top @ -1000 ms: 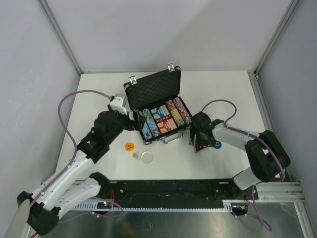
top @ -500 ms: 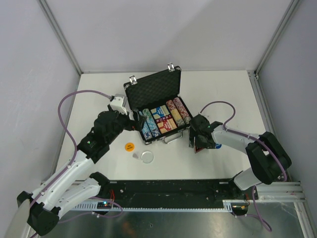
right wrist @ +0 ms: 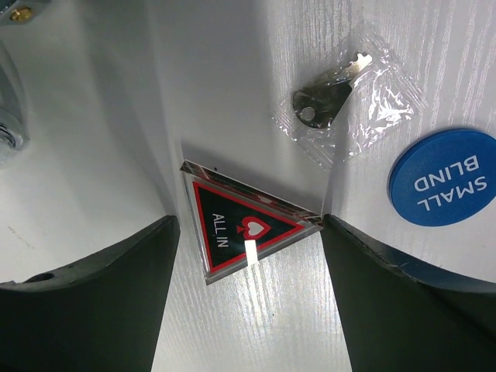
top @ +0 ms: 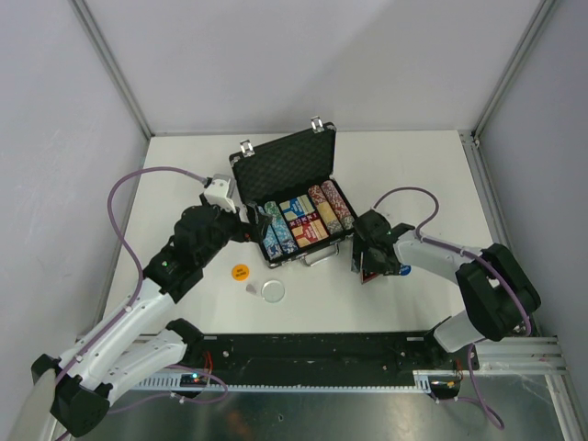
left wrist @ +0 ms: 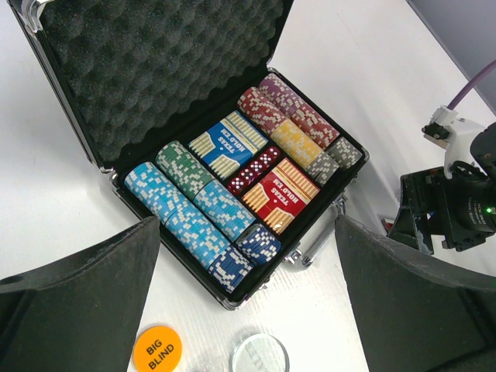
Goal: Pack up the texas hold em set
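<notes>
A: Where's the triangle [right wrist: 240, 232]?
B: Flat on the table, right of the case [left wrist: 163, 70], between the right gripper's [right wrist: 249, 256] fingers. Jaws wide. One finger is at its flat side, the other at its tip. Contact: can't tell. It has hold of nothing yet.
A: Axis?
B: Base-to-tip runs across the jaws, so closing should pinch it. It's thin and could slip, I'd guess.
A: Clutter?
B: Bagged key [right wrist: 345, 97] just beyond, blue button [right wrist: 449, 177] by the right finger. Both are clear of the triangle.
A: Left gripper [left wrist: 248, 232]?
B: Wide open, empty, hovering at the case's left side. Orange button [left wrist: 157, 349] and clear disc [left wrist: 260, 355] are on the table under it. The right arm's nearer the triangle. The case sits to its left, lid up.
</notes>
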`<action>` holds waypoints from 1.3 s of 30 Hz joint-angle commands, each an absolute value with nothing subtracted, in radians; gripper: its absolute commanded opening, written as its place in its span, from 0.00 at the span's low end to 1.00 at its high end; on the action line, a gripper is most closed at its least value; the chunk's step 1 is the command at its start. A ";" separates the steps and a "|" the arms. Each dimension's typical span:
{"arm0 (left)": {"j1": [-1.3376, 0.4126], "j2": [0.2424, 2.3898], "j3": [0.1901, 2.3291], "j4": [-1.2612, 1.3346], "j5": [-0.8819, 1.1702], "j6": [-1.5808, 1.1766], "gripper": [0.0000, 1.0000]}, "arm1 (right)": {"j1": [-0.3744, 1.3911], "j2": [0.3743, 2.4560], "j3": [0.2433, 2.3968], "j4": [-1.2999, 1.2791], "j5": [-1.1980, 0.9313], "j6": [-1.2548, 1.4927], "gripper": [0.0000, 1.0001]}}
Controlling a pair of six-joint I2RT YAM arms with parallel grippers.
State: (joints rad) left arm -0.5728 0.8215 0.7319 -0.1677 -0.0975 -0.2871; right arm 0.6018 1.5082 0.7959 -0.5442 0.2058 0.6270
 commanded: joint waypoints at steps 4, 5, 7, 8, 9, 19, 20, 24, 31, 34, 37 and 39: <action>-0.570 0.800 0.723 -0.143 -0.091 -0.275 0.99 | 0.589 1.594 0.728 -0.537 0.112 0.621 0.76; -0.569 0.799 0.723 -0.143 -0.091 -0.275 0.99 | 0.597 1.593 0.728 -0.537 0.114 0.619 0.74; -0.569 0.799 0.723 -0.143 -0.091 -0.275 0.99 | 0.607 1.591 0.729 -0.541 0.122 0.621 0.70; -0.569 0.799 0.724 -0.143 -0.090 -0.275 0.99 | 0.612 1.591 0.729 -0.542 0.126 0.622 0.68; -0.569 0.799 0.724 -0.143 -0.089 -0.275 0.99 | 0.615 1.591 0.729 -0.543 0.131 0.622 0.64; -0.569 0.775 0.721 -0.142 -0.099 -0.275 0.99 | 0.712 1.545 0.851 -0.576 0.229 0.572 0.51; -0.568 0.768 0.720 -0.142 -0.106 -0.275 0.99 | 0.724 1.542 0.875 -0.584 0.240 0.567 0.51; -0.569 0.741 0.714 -0.140 -0.129 -0.271 0.99 | 0.755 1.534 0.997 -0.586 0.247 0.542 0.52; -0.569 0.709 0.708 -0.141 -0.185 -0.271 0.99 | 0.774 1.620 1.174 -0.509 0.228 0.493 0.52; -0.569 0.699 0.708 -0.141 -0.204 -0.270 0.99 | 0.779 1.695 1.260 -0.489 0.231 0.472 0.52; -0.569 0.686 0.703 -0.139 -0.227 -0.271 0.99 | 0.780 1.769 1.343 -0.471 0.237 0.449 0.52; -0.568 0.679 0.700 -0.137 -0.240 -0.271 0.99 | 0.780 1.822 1.397 -0.458 0.245 0.434 0.52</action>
State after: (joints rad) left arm -0.5728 0.7033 0.7139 -0.1673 -0.1844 -0.2802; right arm 0.7734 1.7477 1.2896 -0.5114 0.2203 0.4824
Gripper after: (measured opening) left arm 0.991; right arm 0.659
